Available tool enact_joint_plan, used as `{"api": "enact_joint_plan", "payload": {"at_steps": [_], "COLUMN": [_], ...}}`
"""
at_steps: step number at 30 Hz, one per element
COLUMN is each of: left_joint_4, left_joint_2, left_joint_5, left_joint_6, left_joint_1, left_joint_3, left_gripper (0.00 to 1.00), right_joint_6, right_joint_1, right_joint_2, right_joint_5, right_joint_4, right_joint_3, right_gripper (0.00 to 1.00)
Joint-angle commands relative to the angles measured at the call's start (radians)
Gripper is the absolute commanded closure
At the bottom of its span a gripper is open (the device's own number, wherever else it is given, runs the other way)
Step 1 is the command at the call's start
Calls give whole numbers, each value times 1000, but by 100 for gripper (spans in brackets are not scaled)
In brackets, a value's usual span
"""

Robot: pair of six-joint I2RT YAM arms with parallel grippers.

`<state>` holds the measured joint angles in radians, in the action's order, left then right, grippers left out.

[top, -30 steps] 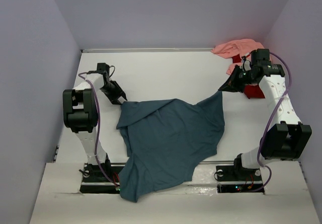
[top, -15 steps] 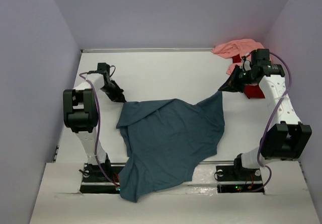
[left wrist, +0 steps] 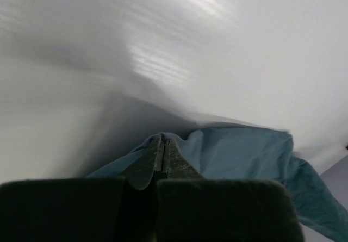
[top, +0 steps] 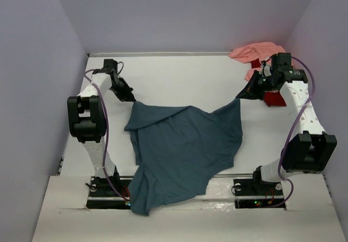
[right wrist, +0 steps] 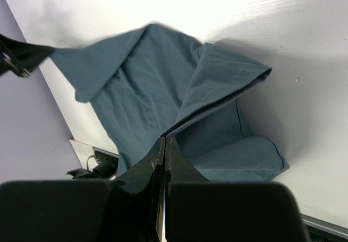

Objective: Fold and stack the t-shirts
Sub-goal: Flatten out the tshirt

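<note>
A dark teal-blue t-shirt (top: 182, 147) lies spread over the middle of the white table, its lower end hanging past the near edge. My left gripper (top: 130, 98) is shut on the shirt's upper left corner (left wrist: 217, 155), the cloth pinched between the fingertips. My right gripper (top: 240, 97) is shut on the upper right corner, and the shirt (right wrist: 147, 84) stretches away below it. A salmon pink t-shirt (top: 254, 52) lies crumpled in the far right corner. A red t-shirt (top: 272, 97) shows beside it, partly hidden behind my right arm.
Purple walls close in the table (top: 179, 79) on the left, back and right. Both arm bases (top: 109, 190) stand on the near edge, with the teal shirt draped between them.
My left gripper closed on the shirt's upper left corner and pulled it toward the back of the table, stretching that edge. The right arm kept still.
</note>
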<state>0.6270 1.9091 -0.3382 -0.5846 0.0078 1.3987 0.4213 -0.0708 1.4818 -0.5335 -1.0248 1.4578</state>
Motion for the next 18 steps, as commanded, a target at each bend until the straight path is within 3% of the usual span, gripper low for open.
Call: {"api": "enact_joint_plan", "payload": {"at_steps": [1, 10, 13, 18], "left_joint_4": [-29, 57, 79, 27], "left_joint_2": [16, 243, 298, 263], "left_joint_5": [-22, -77, -102, -101], "left_joint_6": [-12, -80, -81, -83], "left_joint_1": [-5, -51, -57, -60], "left_joint_3": [250, 805, 882, 838], "left_gripper": [100, 100, 100, 100], "right_joint_6": [-18, -18, -18, -21], "right_joint_1": [2, 2, 2, 2], "right_joint_2": [6, -20, -23, -23], "right_joint_5": [-5, -11, -3, 3], "right_joint_4": [12, 20, 20, 14], "right_joint_3": [32, -8, -7, -5], "right_gripper": [100, 100, 100, 100]}}
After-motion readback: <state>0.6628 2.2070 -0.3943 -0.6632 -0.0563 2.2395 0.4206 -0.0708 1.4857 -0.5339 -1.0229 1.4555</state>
